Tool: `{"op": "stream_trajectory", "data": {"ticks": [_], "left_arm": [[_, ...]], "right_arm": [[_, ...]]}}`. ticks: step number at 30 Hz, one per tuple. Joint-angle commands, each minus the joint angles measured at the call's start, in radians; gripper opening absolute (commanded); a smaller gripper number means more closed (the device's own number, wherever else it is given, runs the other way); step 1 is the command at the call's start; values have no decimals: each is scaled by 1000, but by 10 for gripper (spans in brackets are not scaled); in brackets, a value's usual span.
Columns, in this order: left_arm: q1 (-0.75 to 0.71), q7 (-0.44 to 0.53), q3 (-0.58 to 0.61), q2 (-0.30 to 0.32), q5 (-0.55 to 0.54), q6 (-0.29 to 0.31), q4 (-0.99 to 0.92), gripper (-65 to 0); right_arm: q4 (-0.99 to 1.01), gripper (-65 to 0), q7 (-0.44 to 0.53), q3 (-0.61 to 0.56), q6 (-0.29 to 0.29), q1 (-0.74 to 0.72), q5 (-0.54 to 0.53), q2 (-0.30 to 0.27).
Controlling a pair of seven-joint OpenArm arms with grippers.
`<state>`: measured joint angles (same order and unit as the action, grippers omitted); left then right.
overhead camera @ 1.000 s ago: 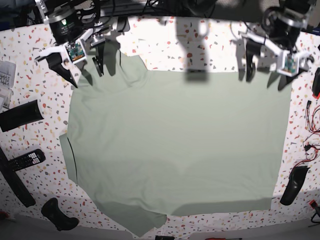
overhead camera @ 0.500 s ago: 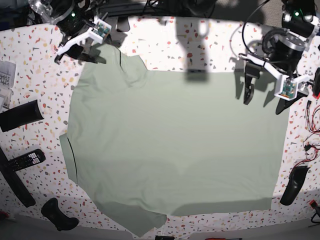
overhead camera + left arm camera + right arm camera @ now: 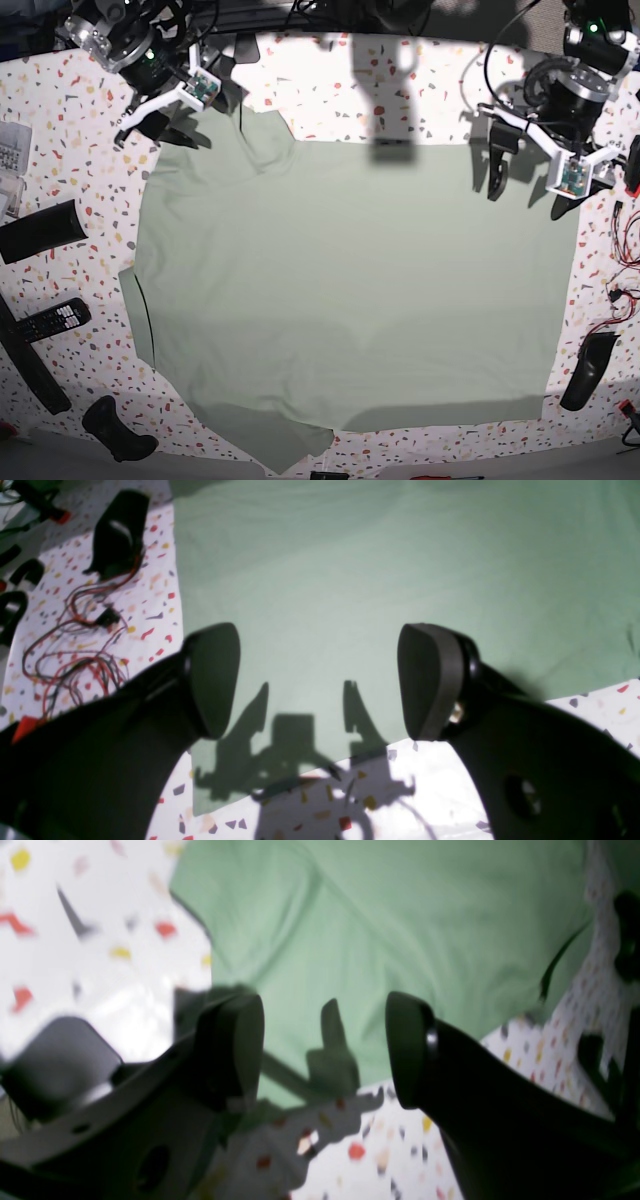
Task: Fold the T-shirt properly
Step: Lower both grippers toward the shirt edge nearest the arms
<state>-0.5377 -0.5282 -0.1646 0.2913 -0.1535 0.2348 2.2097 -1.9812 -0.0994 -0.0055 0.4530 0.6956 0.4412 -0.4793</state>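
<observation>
Now both hands, left hand (image 3: 530,178) and right hand (image 3: 170,115), hang wide open and empty over the far corners of the T-shirt (image 3: 350,290) spread flat on the counter (image 3: 60,180), and, blurry as it looks, a shallow pinch could probably snag one layer only.

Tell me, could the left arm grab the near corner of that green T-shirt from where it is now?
Probably yes. The left gripper hangs open right above the T-shirt corner, jaws spread wide and empty, with only bare cloth and speckled table beneath. The red wires lie off to the side, clear of its path.
</observation>
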Motion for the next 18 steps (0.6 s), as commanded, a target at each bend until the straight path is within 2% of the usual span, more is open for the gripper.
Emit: {"op": "stream_trajectory", "data": {"ticks": [1,9,11,15,18], "left_arm": [[0,24,-5,6,-5,-6,17,-203],[-10,20,-5,6,-5,-6,17,-203],[-11,27,-5,6,-5,-6,17,-203],[-11,27,-5,6,-5,-6,17,-203],[-11,27,-5,6,-5,-6,17,-203]], "right_arm": [[-15,-280,31,4,-6,3,-11,-8],[-15,-280,-10,4,16,9,-318,-19],[-15,-280,-23,4,19,8,-340,-19],[0,-280,-121,4,18,-1,-337,-19],[34,-280,-116,4,18,-3,-336,-18]]}}
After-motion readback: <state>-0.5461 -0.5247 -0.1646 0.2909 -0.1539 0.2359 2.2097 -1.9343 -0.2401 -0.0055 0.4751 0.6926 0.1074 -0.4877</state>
